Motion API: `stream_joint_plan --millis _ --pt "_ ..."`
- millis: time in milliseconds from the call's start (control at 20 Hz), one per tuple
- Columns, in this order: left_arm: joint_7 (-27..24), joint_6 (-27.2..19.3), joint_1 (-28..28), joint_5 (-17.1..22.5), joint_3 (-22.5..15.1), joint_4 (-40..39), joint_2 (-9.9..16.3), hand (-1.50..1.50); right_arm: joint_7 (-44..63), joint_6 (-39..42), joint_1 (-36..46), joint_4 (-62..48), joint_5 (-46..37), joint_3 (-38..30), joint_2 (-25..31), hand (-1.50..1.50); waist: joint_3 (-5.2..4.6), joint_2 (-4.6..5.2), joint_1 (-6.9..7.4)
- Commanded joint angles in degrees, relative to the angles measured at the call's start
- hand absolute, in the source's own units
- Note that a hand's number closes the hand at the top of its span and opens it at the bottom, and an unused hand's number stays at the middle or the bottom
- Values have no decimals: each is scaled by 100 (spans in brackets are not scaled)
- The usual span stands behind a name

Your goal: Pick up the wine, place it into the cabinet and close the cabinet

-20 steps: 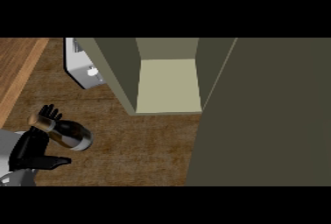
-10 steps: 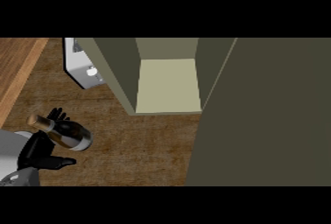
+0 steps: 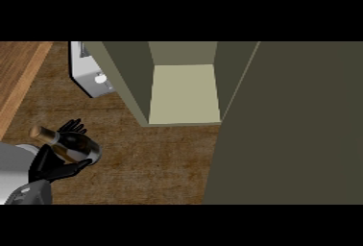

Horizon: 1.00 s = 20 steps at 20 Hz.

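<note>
cabinet [image 3: 183, 93] mouth open | open door [image 3: 291, 125] walls right side

No text, label, brand, number or sign is showing legibly anywhere. The wine [image 3: 71, 145] bottle is presenting only a dark body and a tan neck, with no readable label facing the view. The cabinet [image 3: 183, 91] walls and its open door are appearing plain, and the pale appliance [image 3: 92, 77] near the counter's [image 3: 156, 163] far left edge is carrying no markings that can be read.

Left robot hand [image 3: 55, 164] — fingers open
</note>
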<state>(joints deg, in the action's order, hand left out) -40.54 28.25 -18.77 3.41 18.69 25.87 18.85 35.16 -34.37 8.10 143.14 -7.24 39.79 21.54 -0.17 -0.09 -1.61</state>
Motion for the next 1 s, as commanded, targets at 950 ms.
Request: stream_joint_plan --millis 950 --pt "-874 -788 656 -175 -690 1082 -1099 150 230 -162 -446 1168 -197 -251 583 -150 19 -47 123"
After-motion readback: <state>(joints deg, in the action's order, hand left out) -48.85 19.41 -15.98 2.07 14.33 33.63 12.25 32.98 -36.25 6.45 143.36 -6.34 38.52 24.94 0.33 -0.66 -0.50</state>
